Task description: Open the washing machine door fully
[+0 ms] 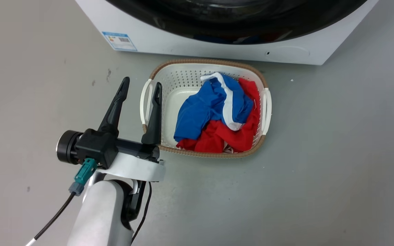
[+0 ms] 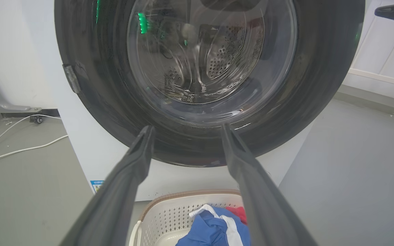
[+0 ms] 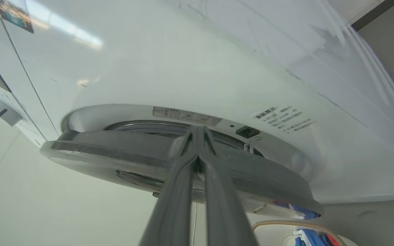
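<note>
Right gripper: fingers lying pressed together, nothing between them, tips reaching over rim of washing machine door; contact cannot be told. Door standing slightly off front of washing machine, narrow gap showing behind it. Left gripper: fingers standing spread, gripping nothing, hovering above floor just beside laundry basket, pointing toward door. Basket sitting before machine, carrying blue and red clothes.
</note>
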Robot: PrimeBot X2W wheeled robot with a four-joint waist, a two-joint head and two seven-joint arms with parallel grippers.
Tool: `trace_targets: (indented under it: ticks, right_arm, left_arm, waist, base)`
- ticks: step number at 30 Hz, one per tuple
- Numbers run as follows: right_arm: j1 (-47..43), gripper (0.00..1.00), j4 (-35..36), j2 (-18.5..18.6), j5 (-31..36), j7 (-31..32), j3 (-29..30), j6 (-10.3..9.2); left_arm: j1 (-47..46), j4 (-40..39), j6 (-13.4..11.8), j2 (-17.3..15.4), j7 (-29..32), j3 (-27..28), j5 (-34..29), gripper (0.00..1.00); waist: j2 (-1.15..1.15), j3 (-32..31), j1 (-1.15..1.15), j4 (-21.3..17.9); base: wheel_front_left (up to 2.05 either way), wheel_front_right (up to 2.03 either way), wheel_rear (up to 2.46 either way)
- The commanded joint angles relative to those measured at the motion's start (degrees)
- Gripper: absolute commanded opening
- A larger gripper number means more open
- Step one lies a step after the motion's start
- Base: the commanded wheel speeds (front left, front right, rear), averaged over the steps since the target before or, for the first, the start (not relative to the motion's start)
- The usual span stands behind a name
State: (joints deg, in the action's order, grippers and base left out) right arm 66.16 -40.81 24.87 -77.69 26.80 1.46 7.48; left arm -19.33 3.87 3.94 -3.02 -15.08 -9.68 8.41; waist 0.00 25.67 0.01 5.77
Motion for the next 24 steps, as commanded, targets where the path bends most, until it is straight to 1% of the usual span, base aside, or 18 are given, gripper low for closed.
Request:
trace_targets:
  ticks: [1,6,12,18,24]
  right_arm:
    - [1.9,0.0,-0.8,-0.2,0.9,0.7,-0.5,0.02]
    - [7.9,0.0,-4.3,-1.3,4.8,4.2,-2.8,0.02]
    - [12.5,0.0,-8.7,-2.8,8.7,5.5,-3.6,0.02]
    - [15.4,0.0,-11.2,-4.2,11.5,7.9,-4.5,0.02]
    - [16.0,0.0,-11.6,-5.4,12.6,11.7,-5.0,0.02]
  left_arm:
    - [-0.9,-0.2,-0.3,0.1,-0.1,-0.3,0.2,1.0]
    - [-1.5,-0.7,-0.6,0.1,-0.1,-0.8,0.2,1.0]
    - [-2.1,-1.1,-1.0,0.2,-0.1,-1.1,0.8,1.0]
    - [-2.6,-1.3,-1.4,0.2,-0.1,-1.9,1.1,1.0]
    - [-3.0,-1.3,-1.8,0.2,-0.1,-2.3,1.3,1.0]
  waist:
    - [0.0,0.7,-0.01,0.5]
    - [0.0,2.1,-0.01,1.0]
    - [0.0,3.3,-0.01,1.4]
    - [0.0,4.6,-0.01,1.8]
    - [0.0,5.4,-0.01,1.9]
  base:
    - [0.0,0.0,0.0]
    - [0.0,0.0,0.0]
    - [0.0,0.0,0.0]
    - [0.0,0.0,0.0]
    - [0.0,0.0,0.0]
